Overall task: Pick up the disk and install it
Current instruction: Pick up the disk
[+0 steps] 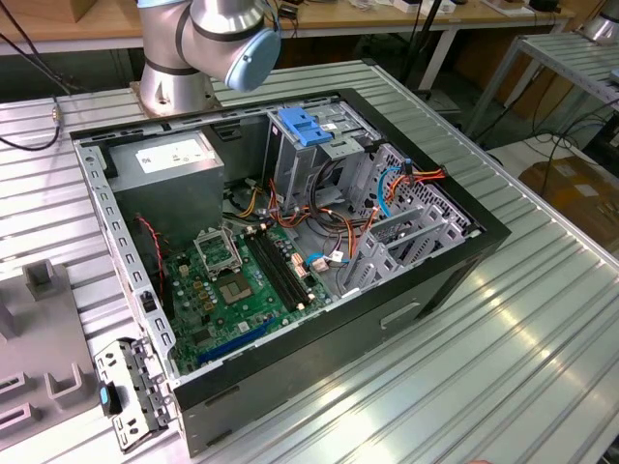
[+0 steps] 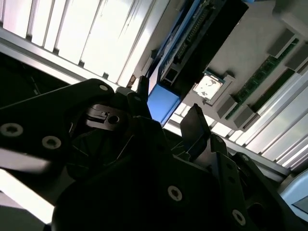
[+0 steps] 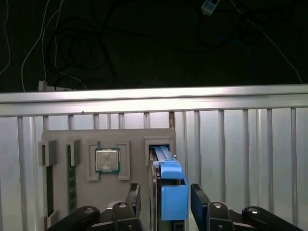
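Here, in the first wrist view, the end effector (image 3: 165, 187) is released, its two dark fingers (image 3: 198, 199) spread on either side of the disk (image 3: 173, 199) without clamping it. The disk stands on edge in a slot of a grey tray (image 3: 134, 137), its blue rail frame uppermost. A processor chip (image 3: 107, 160) and a memory stick (image 3: 71, 178) sit in neighbouring recesses. The tray lies on the ribbed metal surface (image 3: 240, 144). In the exterior view, the open computer case (image 1: 406, 290) sits near the arm (image 1: 222, 39), with a blue bracket (image 1: 305, 126) in its drive bay.
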Robot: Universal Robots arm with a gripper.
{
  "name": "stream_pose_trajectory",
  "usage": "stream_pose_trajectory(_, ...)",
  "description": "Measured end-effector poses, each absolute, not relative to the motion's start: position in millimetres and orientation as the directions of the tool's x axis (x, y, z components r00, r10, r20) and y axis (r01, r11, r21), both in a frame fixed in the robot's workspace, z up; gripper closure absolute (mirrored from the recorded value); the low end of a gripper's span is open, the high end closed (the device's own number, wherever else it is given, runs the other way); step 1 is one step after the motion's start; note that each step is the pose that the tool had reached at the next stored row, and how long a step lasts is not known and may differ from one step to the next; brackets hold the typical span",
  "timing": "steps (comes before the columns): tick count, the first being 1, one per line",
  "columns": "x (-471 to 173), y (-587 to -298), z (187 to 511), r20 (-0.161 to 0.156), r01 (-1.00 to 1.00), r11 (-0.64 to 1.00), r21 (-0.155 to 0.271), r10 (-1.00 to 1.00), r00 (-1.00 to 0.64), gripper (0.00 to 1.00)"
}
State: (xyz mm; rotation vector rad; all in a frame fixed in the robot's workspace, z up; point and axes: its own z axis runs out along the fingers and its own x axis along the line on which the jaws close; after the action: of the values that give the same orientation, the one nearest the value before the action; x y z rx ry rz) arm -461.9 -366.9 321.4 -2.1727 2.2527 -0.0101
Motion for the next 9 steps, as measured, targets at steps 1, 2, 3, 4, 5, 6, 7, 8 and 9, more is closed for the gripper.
stream_pose_trajectory(1, -462, -366, 320, -0.006, -0.999, 0.036, -0.013, -0.999, -0.036, 0.46)
stream_pose_trajectory(2, -462, -366, 319, -0.008, -0.999, 0.036, -0.013, -0.999, -0.036, 0.46)
stream_pose_trajectory(3, -462, -366, 317, -0.009, -0.999, 0.036, -0.013, -0.999, -0.036, 0.46)
stream_pose_trajectory(4, -463, -366, 314, -0.009, -0.999, 0.036, -0.013, -0.999, -0.036, 0.46)
stream_pose_trajectory(5, -463, -366, 313, -0.009, -0.999, 0.036, -0.013, -0.999, -0.036, 0.46)
stream_pose_trajectory(6, -464, -366, 309, -0.009, -0.999, 0.036, -0.013, -0.999, -0.036, 0.46)
stream_pose_trajectory(7, -464, -366, 307, -0.010, -0.999, 0.036, -0.013, -0.999, -0.036, 0.46)
stream_pose_trajectory(8, -464, -366, 307, -0.010, -0.999, 0.036, -0.013, -0.999, -0.036, 0.46)
stream_pose_trajectory(9, -464, -366, 306, -0.010, -0.999, 0.036, -0.013, -0.999, -0.036, 0.46)
